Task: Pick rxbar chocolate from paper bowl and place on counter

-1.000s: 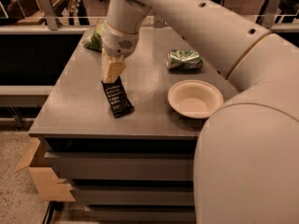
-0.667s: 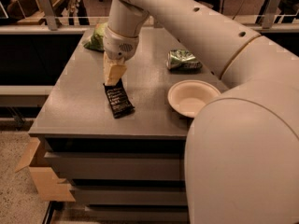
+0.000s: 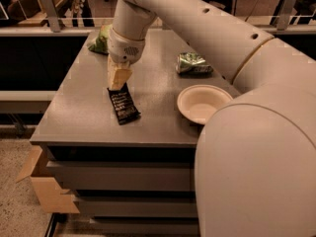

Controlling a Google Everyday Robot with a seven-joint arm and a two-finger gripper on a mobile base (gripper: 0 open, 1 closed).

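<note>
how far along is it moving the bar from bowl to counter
Done: the white paper bowl is empty and the flat dark snack bar lies on the grey counter. In hand: the gripper sits at the bar's far end. Left: likely only pulling away.

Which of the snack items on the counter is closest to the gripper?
The rxbar chocolate, the dark flat wrapper with white text, lying right by the gripper. The green can sits farther right, and the green chip bag at the back edge.

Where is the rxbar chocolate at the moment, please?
The rxbar chocolate lies flat on the counter, left of the paper bowl and outside it, with the gripper at its far end.
</note>
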